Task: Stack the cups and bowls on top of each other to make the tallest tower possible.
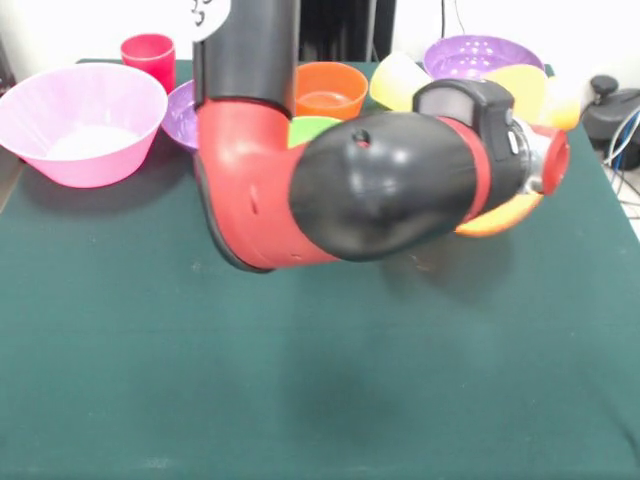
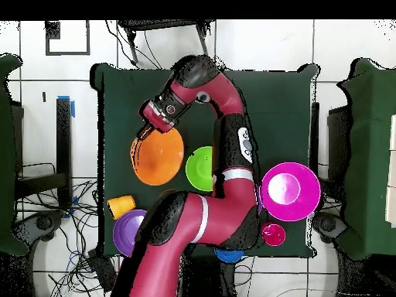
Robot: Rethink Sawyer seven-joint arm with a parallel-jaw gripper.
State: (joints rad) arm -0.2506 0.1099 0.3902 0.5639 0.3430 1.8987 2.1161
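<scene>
The big orange-yellow bowl (image 2: 158,155) hangs from my gripper above the table; in the front view (image 1: 503,216) it shows at the right behind my wrist. My gripper (image 2: 145,128) is closed on its rim. The lime green bowl (image 2: 201,168) sits beside it. The big pink bowl (image 1: 85,120), the red cup (image 1: 148,55), a purple bowl (image 1: 180,115) and the small orange bowl (image 1: 330,88) stand at the far side. The pale yellow cup (image 1: 398,80) lies on its side by the second purple bowl (image 1: 483,55). The small blue bowl (image 2: 228,255) is near my base. The orange cup is by the second purple bowl too.
My arm (image 1: 360,180) reaches low across the middle of the green table (image 1: 300,380) and hides much of it. Black equipment and cables (image 1: 612,115) lie off the table's right edge in the front view.
</scene>
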